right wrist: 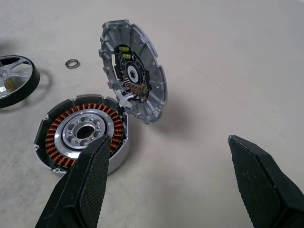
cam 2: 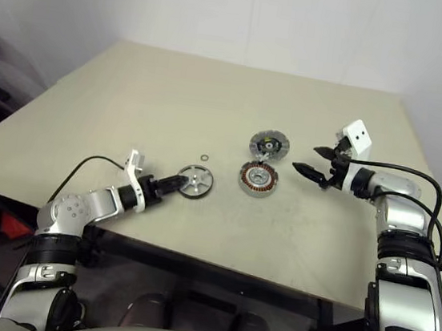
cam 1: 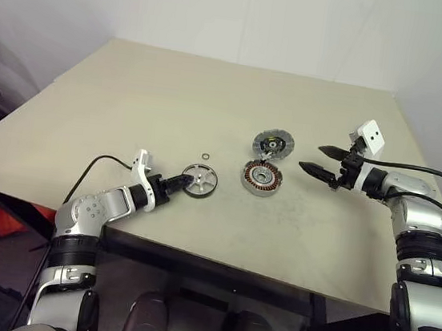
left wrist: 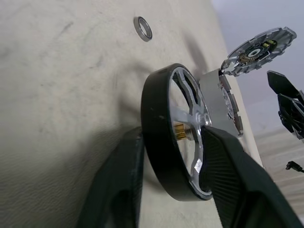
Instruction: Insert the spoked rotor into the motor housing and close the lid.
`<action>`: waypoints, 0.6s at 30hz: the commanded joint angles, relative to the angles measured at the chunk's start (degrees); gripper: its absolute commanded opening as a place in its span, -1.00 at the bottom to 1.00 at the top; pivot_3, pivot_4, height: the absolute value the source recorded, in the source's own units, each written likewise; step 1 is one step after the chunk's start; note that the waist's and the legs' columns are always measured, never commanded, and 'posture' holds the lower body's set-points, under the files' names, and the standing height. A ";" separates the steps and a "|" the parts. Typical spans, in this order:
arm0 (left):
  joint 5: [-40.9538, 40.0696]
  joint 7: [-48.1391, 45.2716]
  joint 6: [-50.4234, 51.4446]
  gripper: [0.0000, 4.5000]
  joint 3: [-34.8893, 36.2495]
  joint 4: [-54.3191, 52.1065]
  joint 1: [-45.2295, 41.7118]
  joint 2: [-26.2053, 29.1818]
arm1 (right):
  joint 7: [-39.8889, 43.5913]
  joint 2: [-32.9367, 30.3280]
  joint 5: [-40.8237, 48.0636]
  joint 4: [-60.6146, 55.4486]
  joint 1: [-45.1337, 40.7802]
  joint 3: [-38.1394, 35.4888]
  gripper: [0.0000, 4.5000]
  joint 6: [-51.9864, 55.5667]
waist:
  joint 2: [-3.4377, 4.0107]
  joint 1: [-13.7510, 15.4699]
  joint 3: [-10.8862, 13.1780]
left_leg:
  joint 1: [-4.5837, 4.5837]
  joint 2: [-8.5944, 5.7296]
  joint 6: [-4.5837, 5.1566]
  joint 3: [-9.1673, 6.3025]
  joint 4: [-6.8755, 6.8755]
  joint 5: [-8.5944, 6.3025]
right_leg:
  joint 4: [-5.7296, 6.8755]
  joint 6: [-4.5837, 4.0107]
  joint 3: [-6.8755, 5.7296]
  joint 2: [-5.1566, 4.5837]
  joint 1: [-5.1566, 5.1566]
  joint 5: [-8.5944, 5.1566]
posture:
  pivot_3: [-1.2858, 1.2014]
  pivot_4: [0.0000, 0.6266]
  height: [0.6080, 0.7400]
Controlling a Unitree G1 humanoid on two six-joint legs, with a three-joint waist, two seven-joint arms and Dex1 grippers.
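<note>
Beige table [cam 1: 171,111]: no readable writing on lid [right wrist: 135,76], motor housing [right wrist: 71,142].

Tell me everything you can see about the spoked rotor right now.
The spoked rotor is a silver metal wheel with radial spokes, open gaps, a dark outer rim and a brass-coloured hub piece. It lies roughly flat on the table, left of the motor housing. The left gripper has one black finger on each face, closing on it.
</note>
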 commanded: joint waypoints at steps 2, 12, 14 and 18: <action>-2.35 -1.33 -0.73 -0.66 0.83 -3.17 -0.09 0.16 | -0.18 -0.14 0.52 -0.22 -1.76 -0.83 0.97 -1.14 | 0.00 0.00 0.00 | 0.00 0.00 0.00 0.00 0.00 0.00 | 0.00 0.00 0.00 0.00 0.00 0.00 | 0.03 -1.00 1.00; -5.00 1.36 -6.38 -0.79 6.94 -2.38 -0.67 -1.28 | -0.30 -0.03 0.24 0.63 -2.20 -0.61 0.97 -1.58 | 0.00 -0.04 0.00 | -0.01 0.00 0.01 0.00 0.00 0.00 | -0.01 0.00 0.00 0.00 0.00 0.00 | 0.03 -1.00 1.00; -4.90 3.95 -10.41 -0.79 10.27 -0.34 -1.64 -2.01 | -0.28 0.02 0.21 0.75 -2.27 -0.56 0.97 -1.63 | 0.00 -0.07 0.00 | 0.00 0.01 0.00 0.00 0.00 0.00 | -0.02 0.00 0.00 0.01 0.00 0.00 | 0.03 -1.00 1.00; -5.87 9.80 -16.74 -0.79 16.69 4.45 -3.92 -3.00 | -0.20 0.09 0.06 1.07 -2.43 -0.43 0.97 -1.77 | 0.00 -0.10 0.00 | 0.00 0.00 0.01 -0.01 0.00 -0.01 | -0.05 0.00 -0.02 0.01 0.04 0.00 | 0.03 -1.00 1.00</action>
